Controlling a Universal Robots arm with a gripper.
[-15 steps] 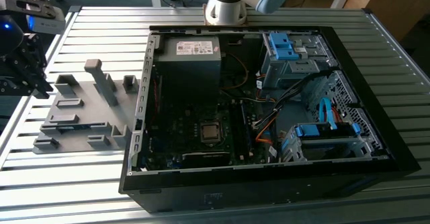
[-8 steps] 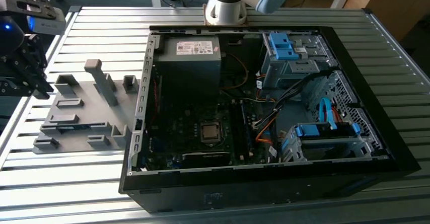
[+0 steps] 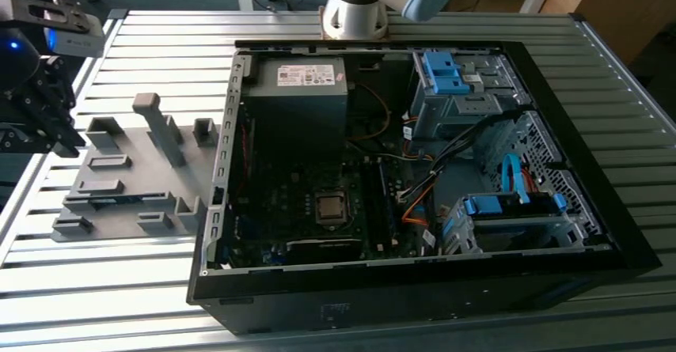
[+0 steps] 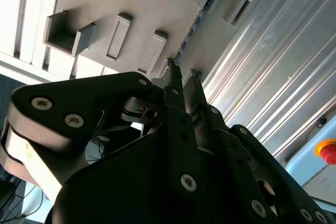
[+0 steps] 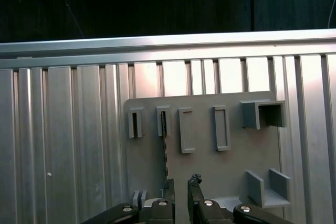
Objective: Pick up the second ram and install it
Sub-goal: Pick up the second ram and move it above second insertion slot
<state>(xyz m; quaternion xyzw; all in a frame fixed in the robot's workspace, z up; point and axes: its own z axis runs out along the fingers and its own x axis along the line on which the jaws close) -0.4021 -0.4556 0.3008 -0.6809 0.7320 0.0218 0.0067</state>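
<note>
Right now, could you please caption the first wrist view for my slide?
Open gripper over the grey fixture plate, near the memory stick standing on edge.

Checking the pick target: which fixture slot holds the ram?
The narrow slot with the dark ram running out of it toward the gripper; the other slots have no such stick.

We are in a robotics lab or workshop cell. We see a slotted aluminium tabletop [image 3: 116,289] with a robot arm's base [image 3: 354,16] mounted on it. An opened desktop computer case [image 3: 423,300] bares its motherboard [image 3: 306,202]. A grey fixture plate [image 3: 132,198] lies below the arm's black hand [image 5: 181,184], and there is a red emergency-stop button [image 4: 326,149].
</note>
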